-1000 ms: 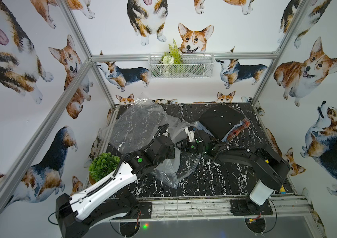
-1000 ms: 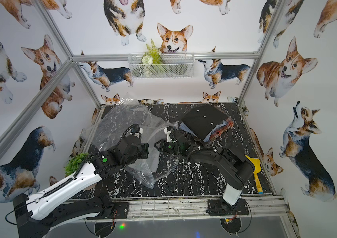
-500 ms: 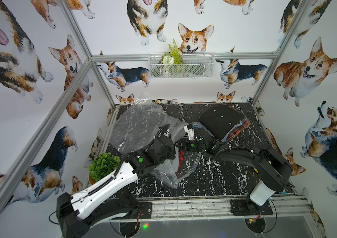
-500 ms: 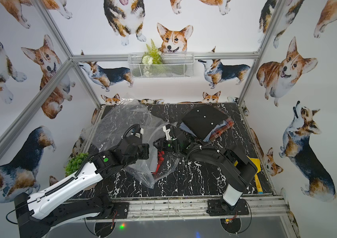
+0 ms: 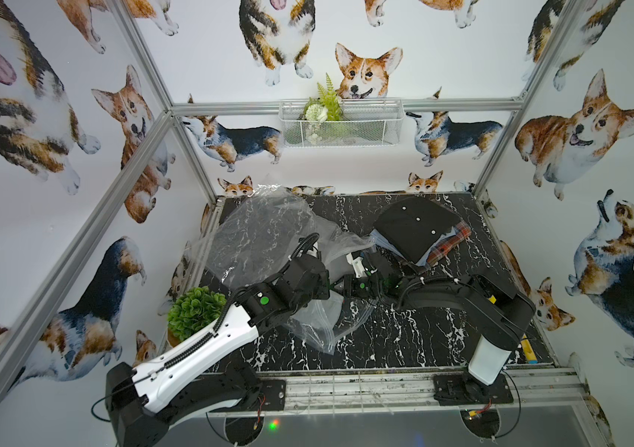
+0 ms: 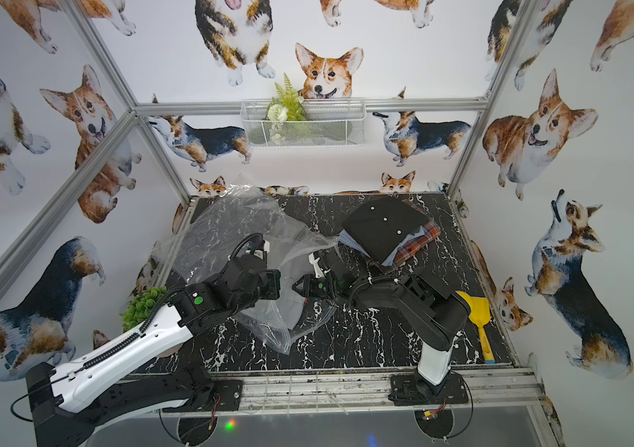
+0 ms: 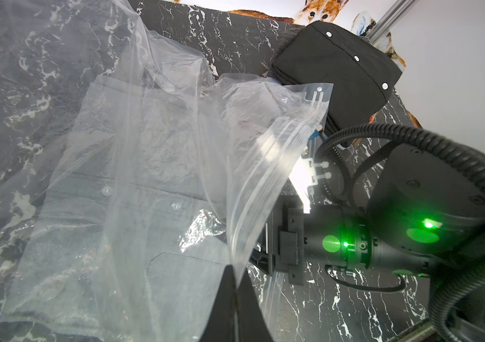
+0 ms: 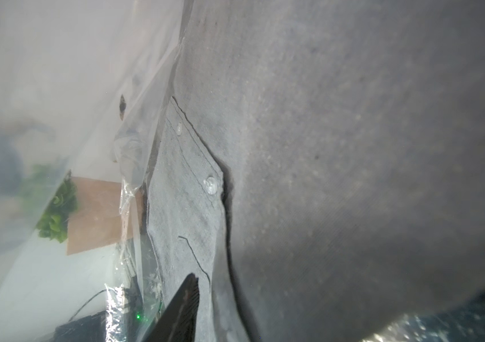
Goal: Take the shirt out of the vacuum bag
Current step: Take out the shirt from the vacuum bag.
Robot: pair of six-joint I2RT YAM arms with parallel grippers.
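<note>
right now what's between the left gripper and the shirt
Only the vacuum bag film: the left gripper pinches its zip edge, and the shirt lies inside, seen in the left wrist view.

Both top views evenly bright, with wide-angle bending at the edges; glare streaks the vacuum bag (image 7: 267,146) in the left wrist view; right wrist view dim and blurred.

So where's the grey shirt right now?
In the left wrist view the grey shirt lies inside the vacuum bag; in a top view it's mid-table, left of the folded black shirt.
</note>
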